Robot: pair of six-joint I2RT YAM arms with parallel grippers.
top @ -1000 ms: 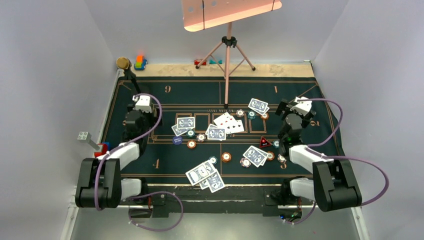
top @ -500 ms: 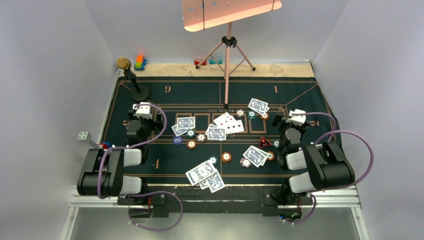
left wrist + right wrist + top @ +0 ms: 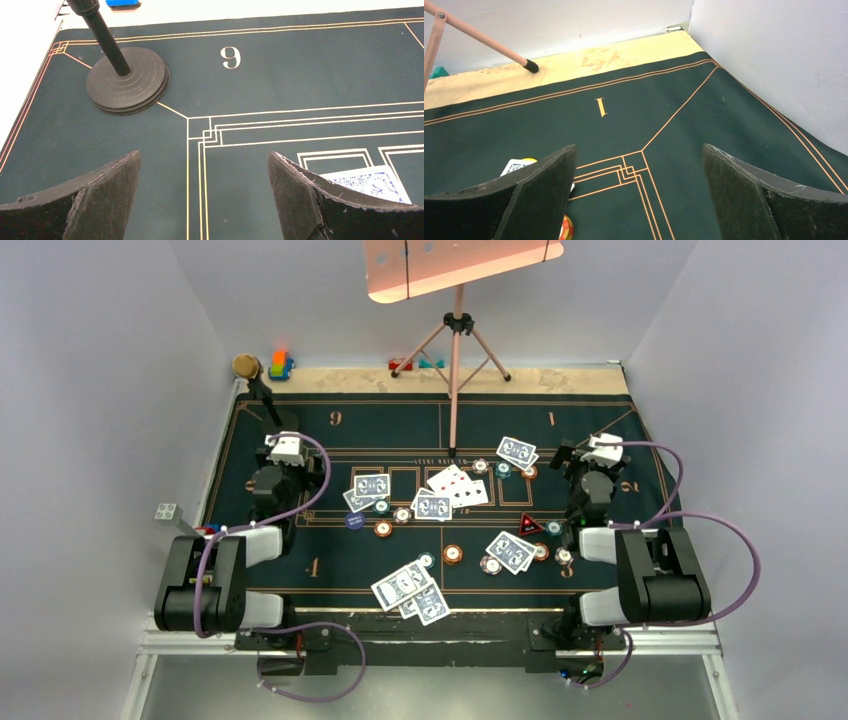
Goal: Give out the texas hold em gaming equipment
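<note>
Blue-backed playing cards lie in small groups on the dark green mat (image 3: 330,570): at the front (image 3: 410,590), in the middle (image 3: 372,486), and on the right (image 3: 511,551) and far right (image 3: 516,451). Face-up cards (image 3: 457,483) lie in the centre. Orange chips (image 3: 453,554), a teal chip (image 3: 381,506), a dark blue disc (image 3: 353,521) and the red-black triangular marker (image 3: 530,525) lie among them. My left gripper (image 3: 286,452) (image 3: 204,155) is open and empty over bare mat; a card corner (image 3: 367,182) shows behind its right finger. My right gripper (image 3: 598,455) (image 3: 639,147) is open and empty; a card with a yellow disc (image 3: 526,161) and an orange chip (image 3: 566,227) show beside its left finger.
The gold-topped black stand (image 3: 262,398) has its round base (image 3: 127,80) ahead-left of my left gripper. A pink tripod (image 3: 456,350) stands at the far middle, one foot (image 3: 530,65) on the tan strip. Toy blocks (image 3: 280,364) sit far left. White walls (image 3: 774,65) close in.
Both arms have barely moved, the wrists still over the mat's left and right sides. Both grippers stay open. Cards and chips have not moved.
</note>
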